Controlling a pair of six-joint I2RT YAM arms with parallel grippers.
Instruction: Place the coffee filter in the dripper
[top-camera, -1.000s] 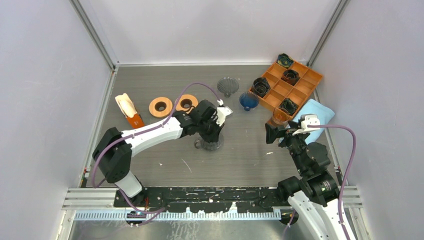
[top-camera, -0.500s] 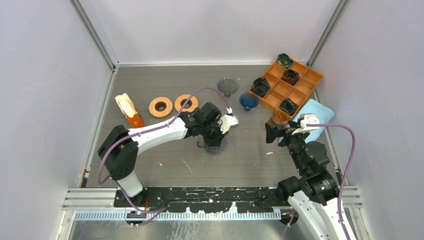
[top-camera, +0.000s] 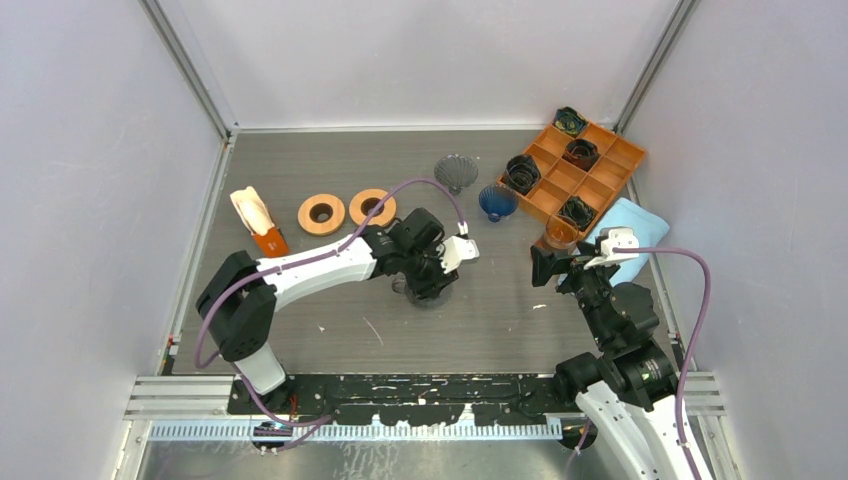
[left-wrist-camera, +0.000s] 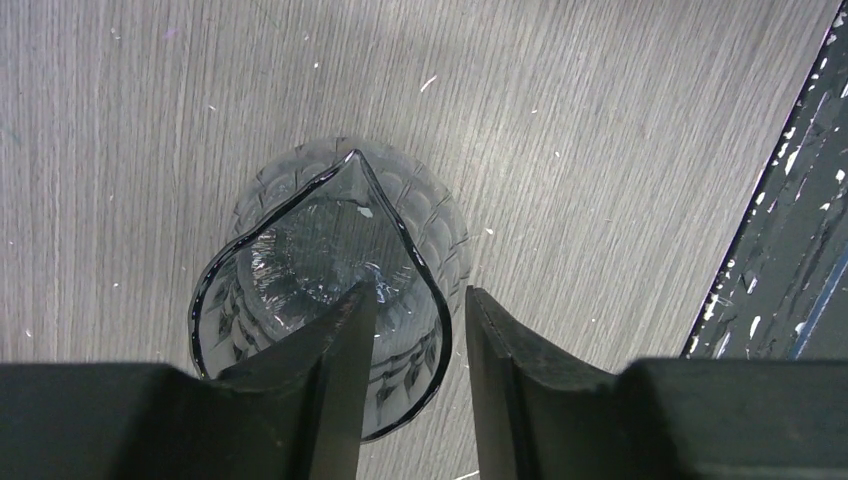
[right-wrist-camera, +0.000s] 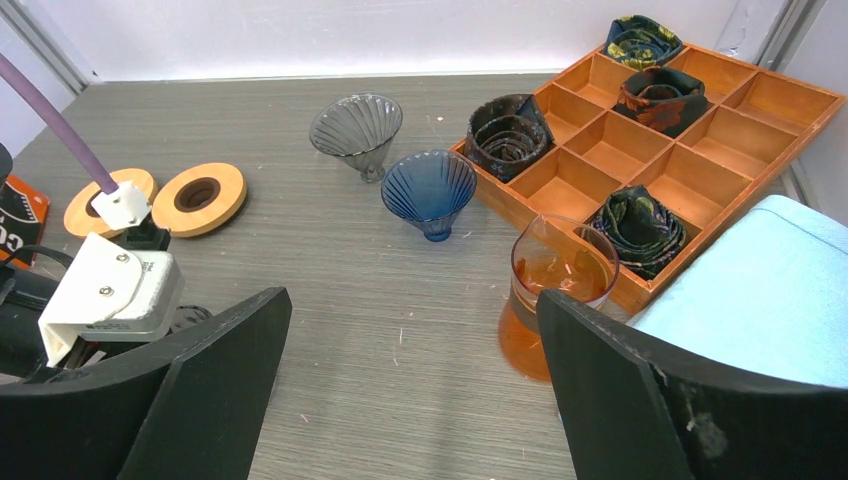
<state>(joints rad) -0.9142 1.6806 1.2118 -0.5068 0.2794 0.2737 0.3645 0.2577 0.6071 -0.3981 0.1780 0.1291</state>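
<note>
From above, the left gripper (top-camera: 432, 283) covers most of the glass server (top-camera: 412, 296) — only its near edge and handle show. In the left wrist view the server's rim shows between the fingers, but contact with the glass cannot be told. The blue cloth (right-wrist-camera: 765, 290) is cut off by the right wrist view's right edge.
</note>
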